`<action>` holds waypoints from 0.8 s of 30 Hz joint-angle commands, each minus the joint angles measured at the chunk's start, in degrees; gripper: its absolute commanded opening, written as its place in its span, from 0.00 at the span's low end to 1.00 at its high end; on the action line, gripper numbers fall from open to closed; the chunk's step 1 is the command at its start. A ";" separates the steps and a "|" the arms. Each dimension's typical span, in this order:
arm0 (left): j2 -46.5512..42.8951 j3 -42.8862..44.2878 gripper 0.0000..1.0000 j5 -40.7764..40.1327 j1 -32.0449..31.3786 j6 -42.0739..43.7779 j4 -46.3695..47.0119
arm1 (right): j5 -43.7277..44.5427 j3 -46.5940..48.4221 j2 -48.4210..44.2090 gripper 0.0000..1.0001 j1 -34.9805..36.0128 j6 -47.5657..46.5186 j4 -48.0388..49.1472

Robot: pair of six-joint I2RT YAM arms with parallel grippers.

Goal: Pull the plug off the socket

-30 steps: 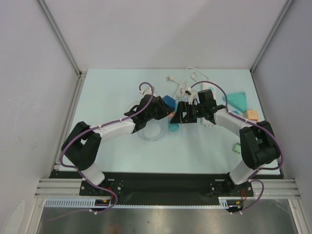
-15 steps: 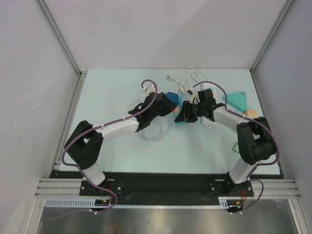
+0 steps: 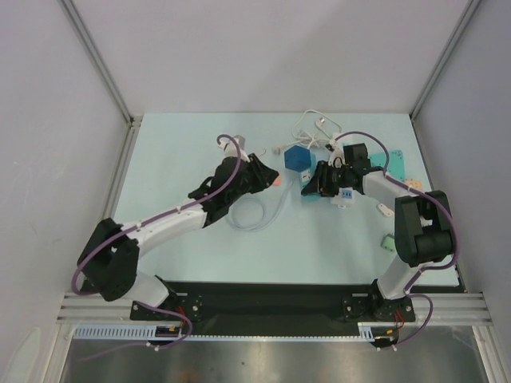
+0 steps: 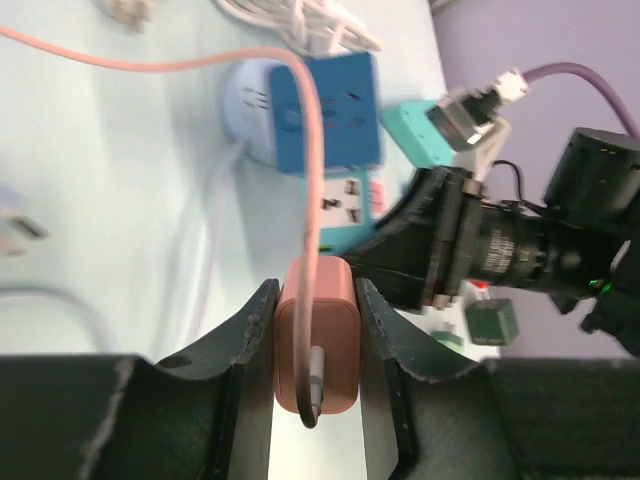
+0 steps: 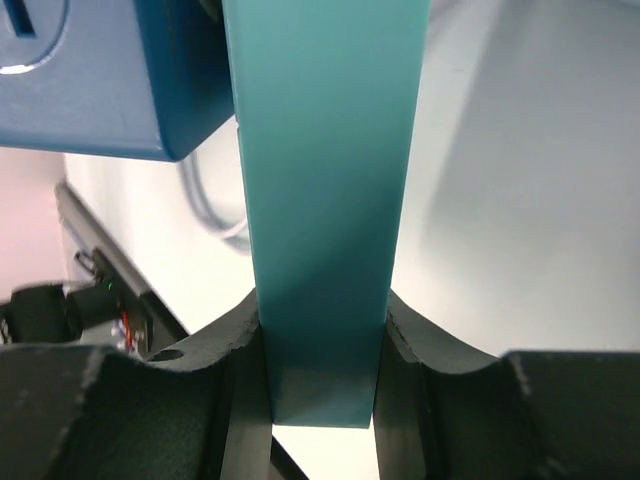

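Plug [image 4: 318,345], pink, clenched in left gripper [image 4: 315,300] just right of centre in the top view, now sits apart from teal socket strip [image 5: 320,200], which right gripper [image 5: 320,315] has just clamped; the 2 arms have drawn apart, so the pull is judged done.

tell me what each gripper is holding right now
left gripper: closed on the pink plug
right gripper: closed on the teal socket block
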 commanded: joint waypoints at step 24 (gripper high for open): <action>-6.36 -8.97 0.00 -10.32 44.48 15.26 -2.32 | -26.31 0.56 -3.72 0.00 -2.19 -11.71 3.22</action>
